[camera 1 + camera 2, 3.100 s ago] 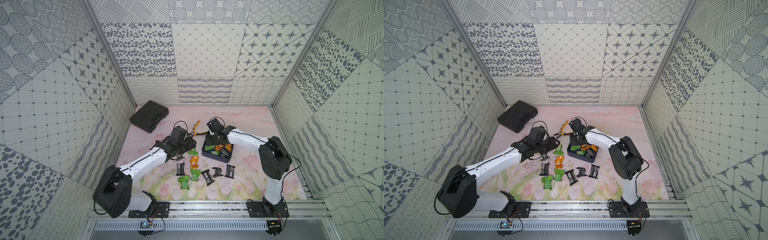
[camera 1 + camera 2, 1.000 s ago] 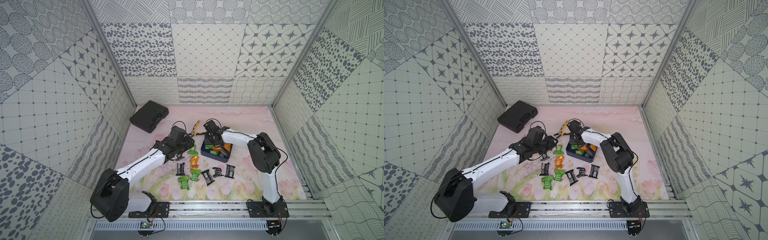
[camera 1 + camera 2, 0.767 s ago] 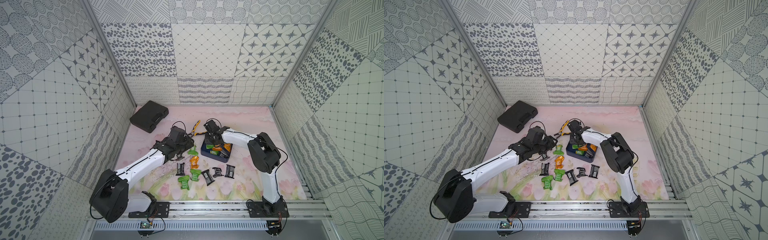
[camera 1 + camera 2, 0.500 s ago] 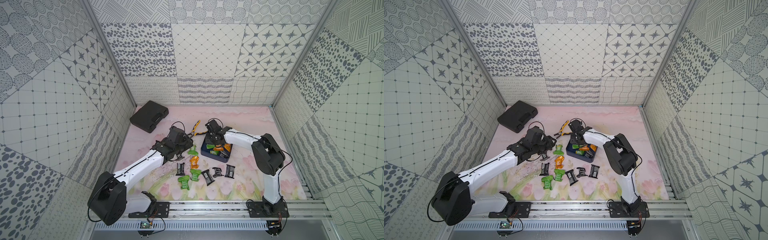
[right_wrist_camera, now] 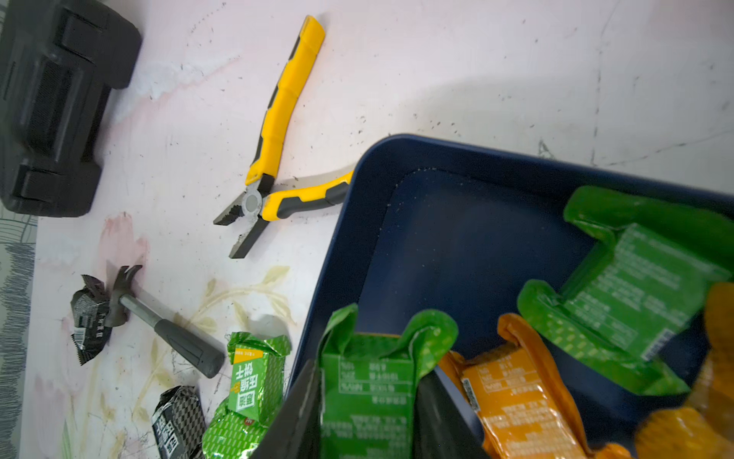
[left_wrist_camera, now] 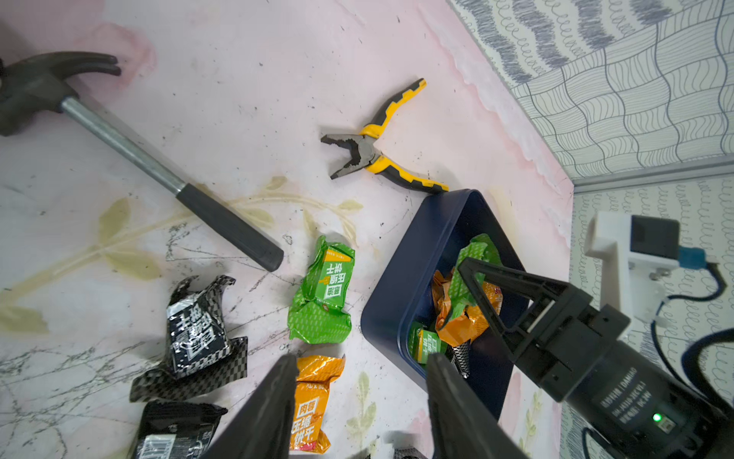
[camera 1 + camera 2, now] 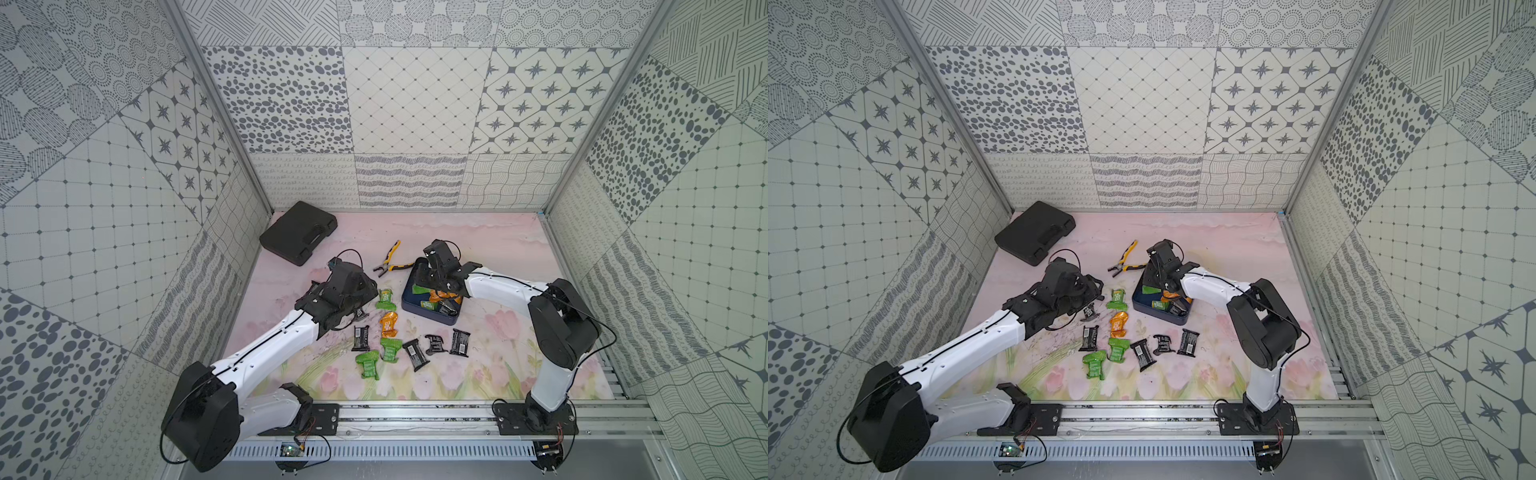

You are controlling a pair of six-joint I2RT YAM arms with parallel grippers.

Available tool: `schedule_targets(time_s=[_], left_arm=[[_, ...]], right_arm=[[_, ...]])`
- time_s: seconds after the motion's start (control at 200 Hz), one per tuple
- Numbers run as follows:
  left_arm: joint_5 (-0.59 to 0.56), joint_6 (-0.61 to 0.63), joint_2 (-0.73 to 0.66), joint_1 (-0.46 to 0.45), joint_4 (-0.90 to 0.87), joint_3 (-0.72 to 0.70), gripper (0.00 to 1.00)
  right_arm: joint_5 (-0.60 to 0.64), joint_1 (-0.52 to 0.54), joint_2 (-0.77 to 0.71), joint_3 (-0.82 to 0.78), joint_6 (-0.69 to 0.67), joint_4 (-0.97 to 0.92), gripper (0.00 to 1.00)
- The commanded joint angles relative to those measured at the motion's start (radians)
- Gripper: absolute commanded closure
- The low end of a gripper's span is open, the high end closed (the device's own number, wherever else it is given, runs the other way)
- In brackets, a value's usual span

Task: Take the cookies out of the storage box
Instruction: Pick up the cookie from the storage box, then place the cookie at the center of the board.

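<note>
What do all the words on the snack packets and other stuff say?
"压缩饼干" on the green packet beside the storage box; its boxed flavour word is unclear.
"肉香" and "压缩饼干" on the orange packet.
"DAMIAO" on the black motor housing; the smaller line is blurred.
The black packet and the held green packet: print too blurred to read.

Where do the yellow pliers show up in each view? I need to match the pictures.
In a top view: pliers on the mat, by the far corner of the blue box.
In a top view: pliers, same spot by the box.
Left wrist: pliers between hammer and box.
Right wrist: pliers between black case and box.
Shared landmark: the blue box.
</note>
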Motion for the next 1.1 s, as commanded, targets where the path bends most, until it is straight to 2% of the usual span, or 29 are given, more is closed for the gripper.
schedule_targets(time_s=[0.0, 0.225, 0.57, 0.765, 1.09], left_arm=[[-0.120, -0.070, -0.057, 0.001, -0.062, -0.024, 0.46], [-0.208, -0.129, -0.157, 0.016, -0.115, -0.082, 0.48], [-0.212, -0.152, -0.229, 0.036, -0.136, -0.139, 0.48], [-0.201, -0.133, -0.239, 0.037, -0.129, -0.146, 0.48], [-0.170, -0.118, -0.234, 0.037, -0.112, -0.146, 0.48]], right_arm=[[-0.024, 0.004, -0.082, -0.011, -0.038, 0.090, 0.73], [-0.050, 0.101, -0.149, -0.008, -0.178, -0.010, 0.73], [0.029, 0.319, -0.170, -0.069, -0.287, -0.171, 0.73], [0.053, 0.327, -0.121, -0.112, -0.293, -0.196, 0.72], [0.106, 0.318, -0.001, -0.056, -0.314, -0.206, 0.71]])
